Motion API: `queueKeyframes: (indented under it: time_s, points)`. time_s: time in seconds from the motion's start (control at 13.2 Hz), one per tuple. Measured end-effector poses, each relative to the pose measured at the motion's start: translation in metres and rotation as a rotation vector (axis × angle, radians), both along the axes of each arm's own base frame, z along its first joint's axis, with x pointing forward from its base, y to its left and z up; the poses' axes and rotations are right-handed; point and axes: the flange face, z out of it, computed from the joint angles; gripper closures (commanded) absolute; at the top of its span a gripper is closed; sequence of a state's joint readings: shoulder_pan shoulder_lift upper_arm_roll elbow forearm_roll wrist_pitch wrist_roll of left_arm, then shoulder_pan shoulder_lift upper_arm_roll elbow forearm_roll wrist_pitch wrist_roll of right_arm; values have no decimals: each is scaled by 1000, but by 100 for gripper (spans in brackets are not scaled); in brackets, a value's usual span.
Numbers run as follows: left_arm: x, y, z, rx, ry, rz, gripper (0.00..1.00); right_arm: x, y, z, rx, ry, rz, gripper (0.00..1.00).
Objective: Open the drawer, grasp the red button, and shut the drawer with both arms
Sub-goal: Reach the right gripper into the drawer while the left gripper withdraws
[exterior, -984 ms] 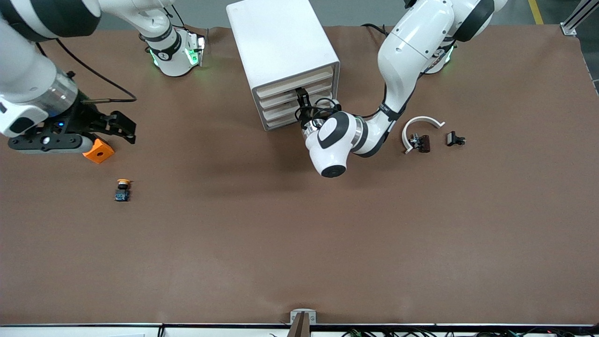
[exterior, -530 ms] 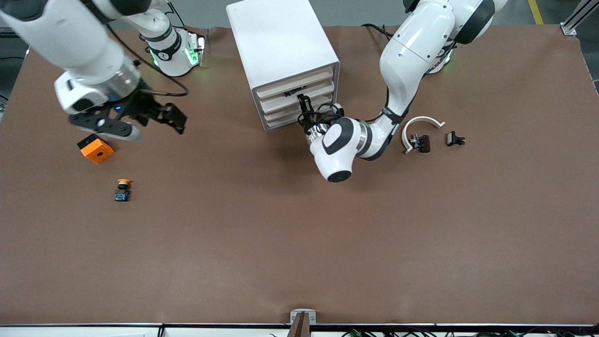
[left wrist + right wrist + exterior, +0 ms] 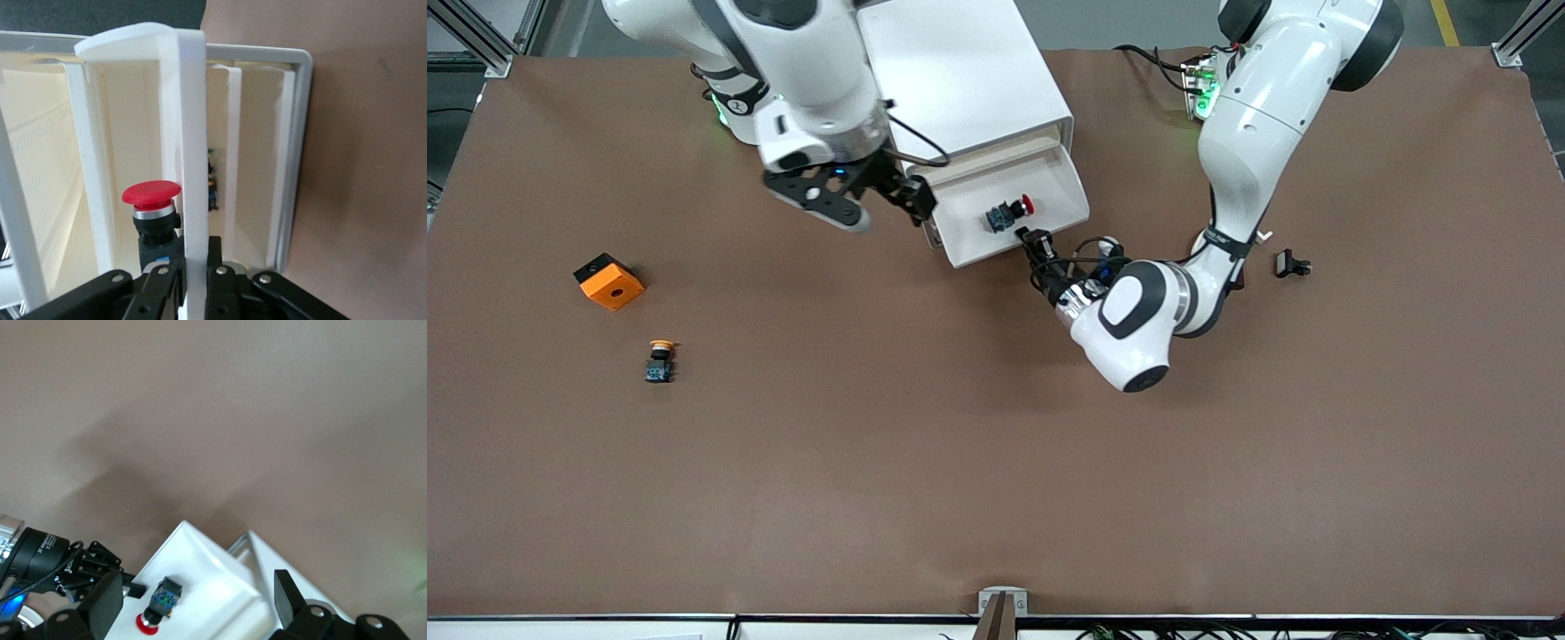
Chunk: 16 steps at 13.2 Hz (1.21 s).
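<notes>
The drawer (image 3: 1069, 183) is pulled out of the white cabinet (image 3: 951, 71). The red-capped button (image 3: 1009, 213) lies on its side in the drawer. My left gripper (image 3: 1033, 242) is shut on the drawer's front wall, with the wall pinched between its fingers in the left wrist view (image 3: 195, 263). There the button (image 3: 151, 200) sits just inside the drawer's front wall (image 3: 193, 100). My right gripper (image 3: 918, 201) is open and empty over the drawer's end toward the right arm. In the right wrist view (image 3: 197, 600) it frames the drawer (image 3: 200, 553) and the button (image 3: 160, 603).
An orange cube (image 3: 608, 281) and a yellow-capped button (image 3: 660, 360) lie toward the right arm's end of the table. A small black part (image 3: 1291, 263) lies toward the left arm's end, beside the left arm's forearm.
The left gripper has pulled the drawer out toward the front camera, uncovering the red button. The right arm has swung from beside the orange cube to over the drawer.
</notes>
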<state>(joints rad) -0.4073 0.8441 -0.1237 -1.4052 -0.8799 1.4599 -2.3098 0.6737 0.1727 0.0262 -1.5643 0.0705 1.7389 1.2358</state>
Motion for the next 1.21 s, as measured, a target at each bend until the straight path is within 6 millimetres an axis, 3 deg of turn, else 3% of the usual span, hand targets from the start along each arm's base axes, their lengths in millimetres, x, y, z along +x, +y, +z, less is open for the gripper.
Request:
queueKeyframes:
  time_s: [0.15,0.3,0.38,0.45,0.61,0.76,0.98,1.21]
  points:
    - [9,7,2,-22,-23,11,61,-8,34,-27,1,1,-86,0]
    - [16,13,4,-46,-49,20,19,-17,65,-55,10,-6,-103,0]
    - [22,19,6,-57,-60,28,6,-23,81,-72,3,1,-110,0]
    - [28,25,8,-70,-73,36,0,-27,93,-88,2,2,-128,0]
    - [45,38,18,-92,-106,59,0,-25,105,-113,6,-1,-164,0]
    - [69,60,32,-123,-164,89,0,-18,103,-131,-13,9,-183,0]
    - [107,122,42,-168,-306,106,0,-16,101,-148,-41,29,-196,0]
    - [116,162,53,-158,-431,-15,0,-27,111,-169,-71,51,-216,0]
